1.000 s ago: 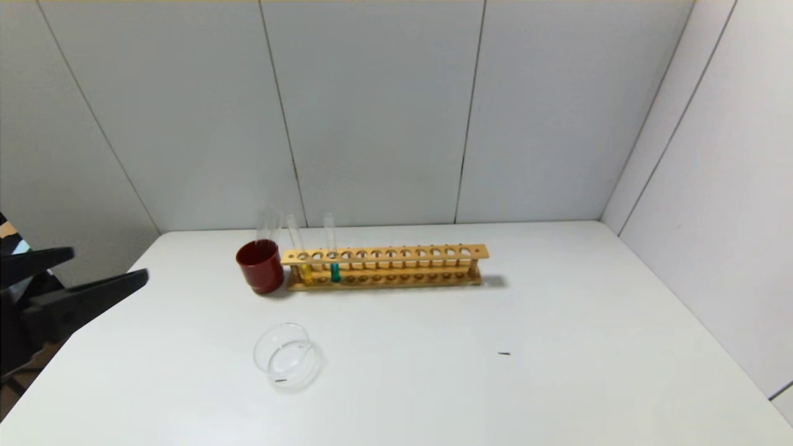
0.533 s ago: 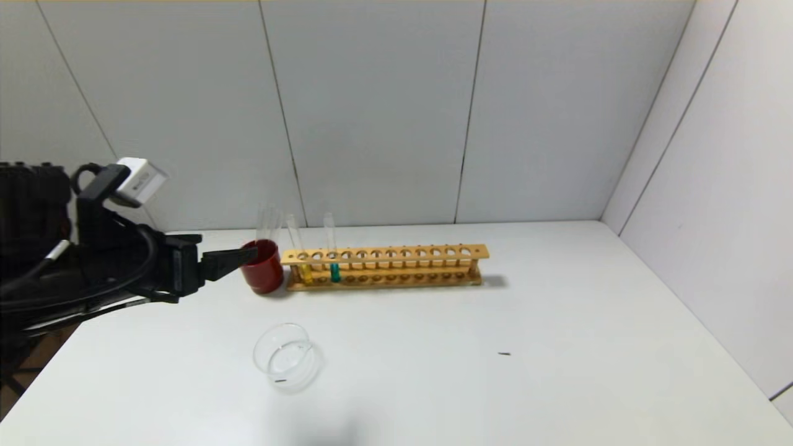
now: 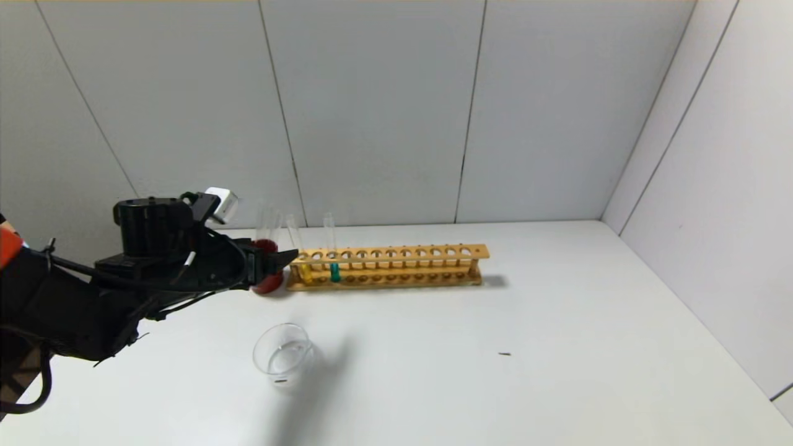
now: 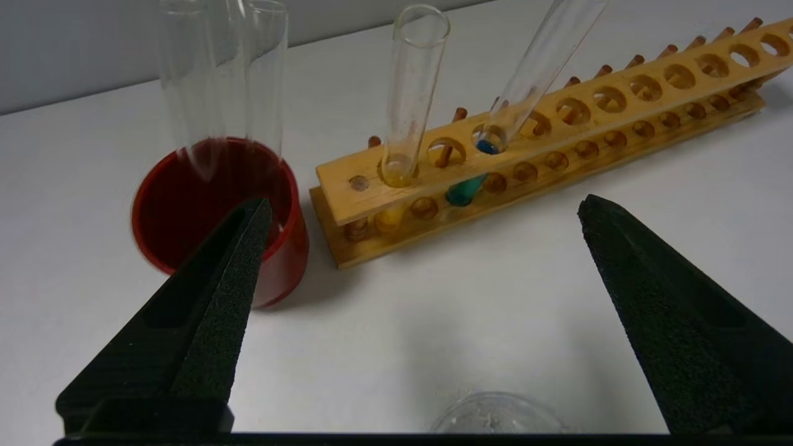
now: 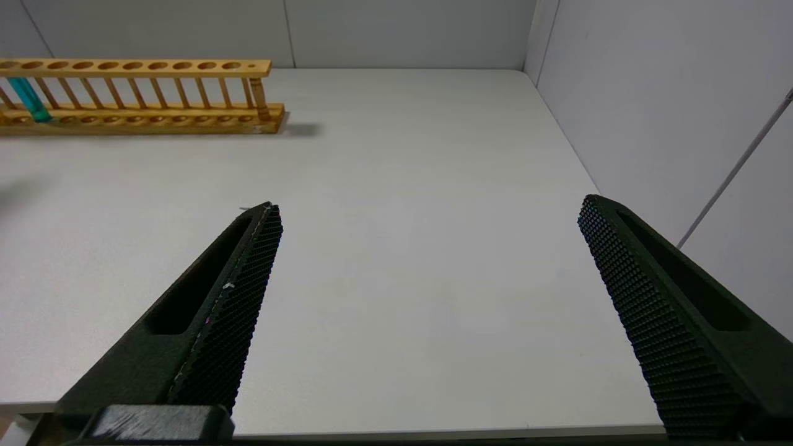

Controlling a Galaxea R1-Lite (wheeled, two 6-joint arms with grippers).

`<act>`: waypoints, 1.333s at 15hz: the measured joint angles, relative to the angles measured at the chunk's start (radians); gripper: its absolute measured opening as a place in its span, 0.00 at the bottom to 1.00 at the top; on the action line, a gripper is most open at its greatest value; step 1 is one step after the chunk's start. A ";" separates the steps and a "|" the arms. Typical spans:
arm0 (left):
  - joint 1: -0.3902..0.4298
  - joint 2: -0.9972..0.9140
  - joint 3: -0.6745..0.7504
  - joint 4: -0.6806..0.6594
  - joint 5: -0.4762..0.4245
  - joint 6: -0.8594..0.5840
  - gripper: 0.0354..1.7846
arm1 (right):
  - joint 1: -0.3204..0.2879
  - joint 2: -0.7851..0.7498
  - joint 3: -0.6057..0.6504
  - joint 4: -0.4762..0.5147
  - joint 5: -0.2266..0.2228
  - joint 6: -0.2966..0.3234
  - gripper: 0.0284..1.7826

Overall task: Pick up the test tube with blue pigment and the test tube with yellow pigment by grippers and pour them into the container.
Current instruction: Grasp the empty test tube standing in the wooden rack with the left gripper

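The test tube with yellow pigment (image 3: 305, 271) stands near the left end of a wooden rack (image 3: 396, 265). The test tube with blue pigment (image 3: 334, 270) stands two holes to its right. In the left wrist view the yellow tube (image 4: 412, 93) is upright and the blue tube (image 4: 533, 68) leans. The container (image 3: 285, 357), a clear glass dish, sits on the table in front of the rack; its rim also shows in the left wrist view (image 4: 495, 421). My left gripper (image 3: 282, 259) is open and empty, above the table in front of the rack's left end (image 4: 426, 204). My right gripper (image 5: 427, 207) is open and empty, out of the head view.
A dark red cup (image 3: 270, 284) with colourless clear tubes (image 4: 210, 74) stands against the rack's left end, partly behind my left fingers. The white table (image 3: 557, 347) has grey walls at the back and right. My right gripper hovers at the table's near right edge.
My left arm has swung in from the left edge, sinking and reaching right towards the rack's left end. The tubes, rack and dish have not moved.
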 joint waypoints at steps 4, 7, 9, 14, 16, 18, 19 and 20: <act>-0.009 0.083 -0.081 0.006 0.024 0.000 0.97 | 0.000 0.000 0.000 0.000 0.000 0.000 0.98; -0.018 0.121 -0.119 0.013 0.026 -0.001 0.97 | 0.000 0.000 0.000 0.000 0.000 0.000 0.98; -0.020 0.142 -0.149 0.031 0.026 -0.003 0.97 | 0.000 0.000 0.000 0.000 0.000 0.000 0.98; -0.023 0.184 -0.218 0.066 0.027 -0.024 0.97 | 0.000 0.000 0.000 0.000 0.000 0.000 0.98; -0.023 0.200 -0.233 0.066 0.027 -0.024 0.97 | 0.000 0.000 0.000 0.000 0.000 0.000 0.98; -0.023 0.214 -0.247 0.067 0.027 -0.023 0.97 | 0.000 0.000 0.000 0.000 0.000 0.000 0.98; -0.023 0.220 -0.251 0.067 0.027 -0.023 0.97 | 0.000 0.000 0.000 0.000 0.000 0.000 0.98; -0.023 0.226 -0.254 0.067 0.027 -0.023 0.97 | 0.000 0.000 0.000 0.000 0.000 0.000 0.98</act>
